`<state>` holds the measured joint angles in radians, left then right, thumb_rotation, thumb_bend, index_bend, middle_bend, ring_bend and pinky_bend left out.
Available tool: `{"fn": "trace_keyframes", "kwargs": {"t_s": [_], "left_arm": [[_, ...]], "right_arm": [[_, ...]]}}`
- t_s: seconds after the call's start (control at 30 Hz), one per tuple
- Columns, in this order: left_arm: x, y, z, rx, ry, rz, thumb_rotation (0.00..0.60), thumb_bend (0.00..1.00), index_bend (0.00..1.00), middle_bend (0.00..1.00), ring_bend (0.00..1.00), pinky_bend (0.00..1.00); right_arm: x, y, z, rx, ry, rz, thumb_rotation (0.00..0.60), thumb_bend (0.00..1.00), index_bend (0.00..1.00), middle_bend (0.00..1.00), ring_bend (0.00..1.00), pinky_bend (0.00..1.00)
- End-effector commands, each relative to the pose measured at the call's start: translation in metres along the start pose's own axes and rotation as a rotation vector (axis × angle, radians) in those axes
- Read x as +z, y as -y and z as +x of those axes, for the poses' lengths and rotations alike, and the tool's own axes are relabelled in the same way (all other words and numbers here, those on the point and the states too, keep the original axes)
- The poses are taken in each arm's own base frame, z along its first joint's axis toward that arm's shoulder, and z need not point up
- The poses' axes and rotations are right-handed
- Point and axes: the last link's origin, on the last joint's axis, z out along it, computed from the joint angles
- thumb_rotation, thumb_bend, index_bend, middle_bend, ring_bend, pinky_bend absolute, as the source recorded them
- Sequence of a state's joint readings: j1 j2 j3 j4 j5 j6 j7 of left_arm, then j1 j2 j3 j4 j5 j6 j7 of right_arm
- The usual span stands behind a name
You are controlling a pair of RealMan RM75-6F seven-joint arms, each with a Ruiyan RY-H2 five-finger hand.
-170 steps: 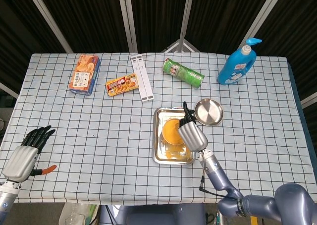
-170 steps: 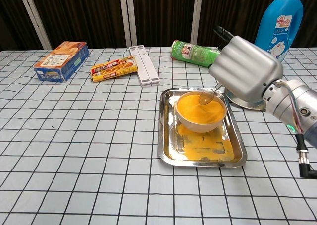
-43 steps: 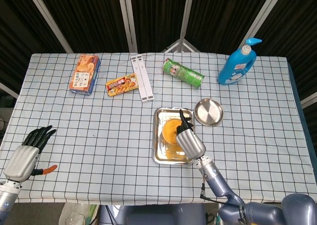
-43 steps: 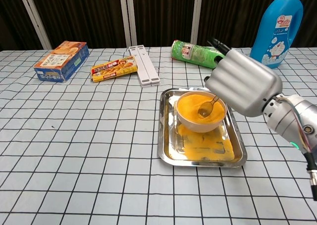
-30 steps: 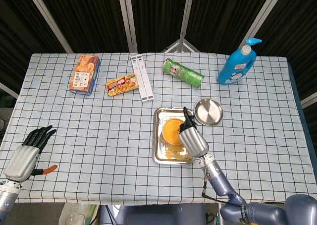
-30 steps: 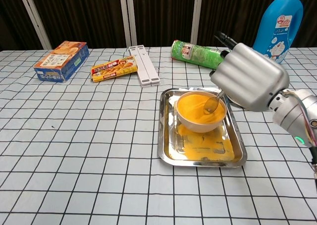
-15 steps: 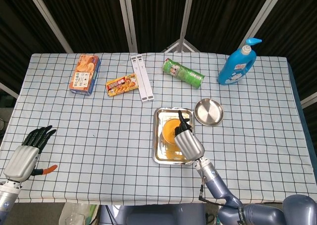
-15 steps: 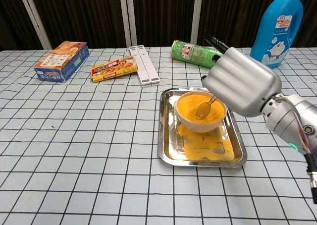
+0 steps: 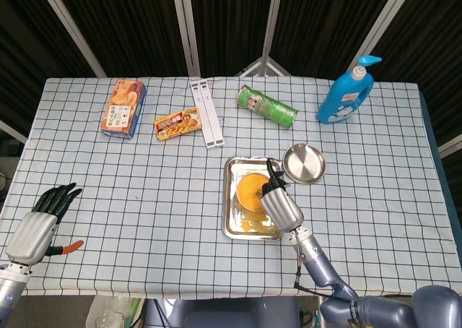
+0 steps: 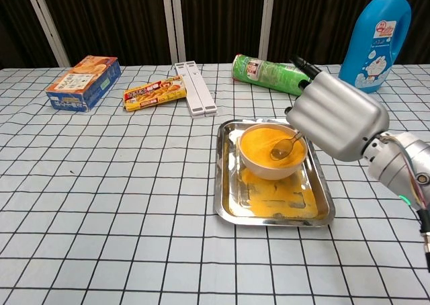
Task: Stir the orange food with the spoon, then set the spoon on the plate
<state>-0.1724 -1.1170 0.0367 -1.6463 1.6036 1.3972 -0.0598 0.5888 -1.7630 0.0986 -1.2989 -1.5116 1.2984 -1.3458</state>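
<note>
A white bowl of orange food stands in a steel tray smeared with orange. My right hand holds a metal spoon whose tip dips into the food on the bowl's right side. The round steel plate lies just right of the tray, mostly hidden behind the hand in the chest view. My left hand rests open near the table's front left corner, shown only in the head view.
At the back lie a green can, a blue bottle, a white strip, a yellow packet and an orange box. The thumb of my left hand has an orange tip.
My right hand has shifted slightly right and back, swinging the spoon across the food within the bowl. The left hand has stayed still.
</note>
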Motion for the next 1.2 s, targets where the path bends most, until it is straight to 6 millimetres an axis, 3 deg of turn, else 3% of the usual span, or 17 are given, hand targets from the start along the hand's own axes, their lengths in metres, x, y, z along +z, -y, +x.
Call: {"fn": "trace_keyframes", "kwargs": {"t_s": [0.03,0.5,0.97,1.2], "left_arm": [[0.000,0.000,0.000,0.000,0.001,0.000,0.600,0.00,0.00,0.00,0.00,0.00],[0.000,0.000,0.000,0.001,-0.001,-0.001,0.600,0.00,0.00,0.00,0.00,0.00],[0.000,0.000,0.000,-0.001,0.001,-0.001,0.600,0.00,0.00,0.00,0.00,0.00],[0.000,0.000,0.000,0.001,0.003,-0.002,0.600,0.00,0.00,0.00,0.00,0.00]], "right_arm": [[0.001,-0.003,-0.002,-0.004,0.004,-0.010,0.600,0.53,0.61,0.56,0.38,0.00],[0.002,-0.013,0.006,0.027,-0.016,-0.033,0.600,0.53,0.61,0.56,0.38,0.00],[0.002,-0.025,-0.012,-0.027,0.030,-0.062,0.600,0.53,0.61,0.56,0.38,0.00],[-0.002,-0.021,-0.015,-0.016,0.038,-0.045,0.600,0.53,0.61,0.56,0.38,0.00]]}}
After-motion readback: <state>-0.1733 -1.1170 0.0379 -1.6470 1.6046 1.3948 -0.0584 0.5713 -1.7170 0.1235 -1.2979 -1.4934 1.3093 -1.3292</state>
